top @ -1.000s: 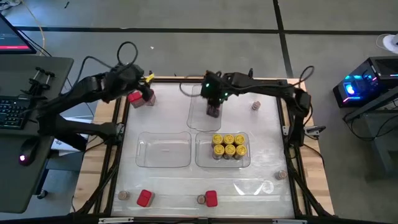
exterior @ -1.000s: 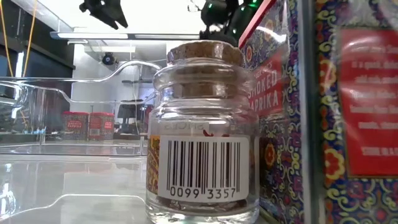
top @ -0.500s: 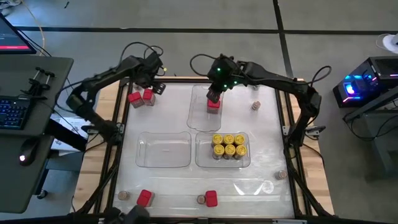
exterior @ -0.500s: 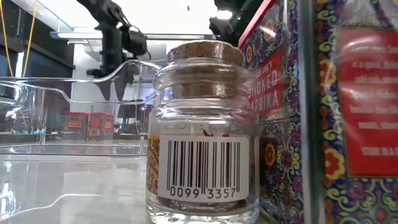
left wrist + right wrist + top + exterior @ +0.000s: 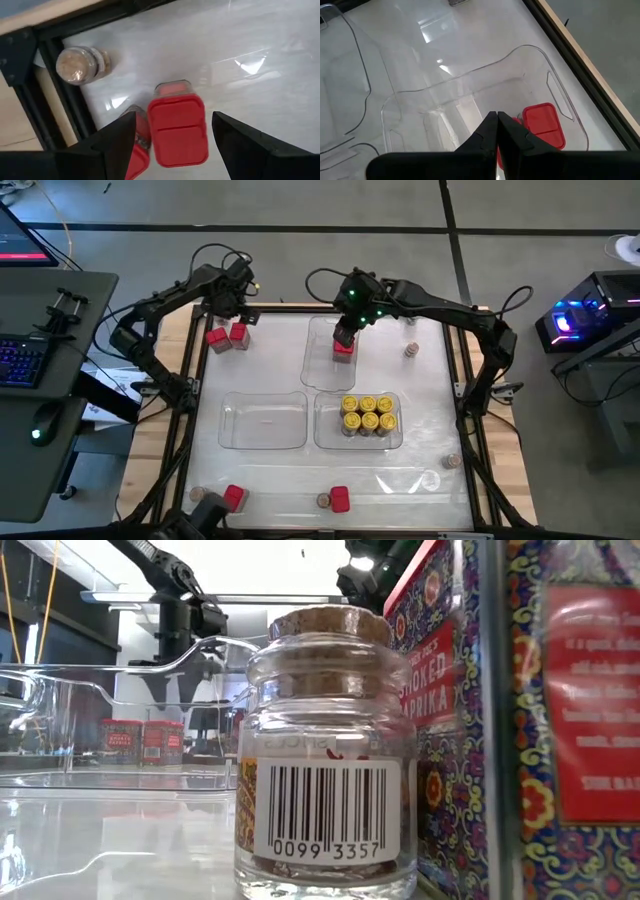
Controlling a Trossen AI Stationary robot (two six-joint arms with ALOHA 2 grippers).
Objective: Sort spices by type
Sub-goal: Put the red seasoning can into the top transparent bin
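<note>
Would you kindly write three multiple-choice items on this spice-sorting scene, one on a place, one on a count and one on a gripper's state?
1. Where is the red box nearest the right gripper?
A. on the bare table
B. in the far clear tray
C. among the yellow-lidded jars

2. How many yellow-lidded jars stand in their tray?
A. three
B. nine
C. six

3. How does the left gripper stand?
A. open above a red box
B. shut on a jar
C. open over an empty tray

Key: 1 B, the red box sits inside the far clear tray; 2 C, two rows of three; 3 A, its fingers straddle a red box without touching.
</note>
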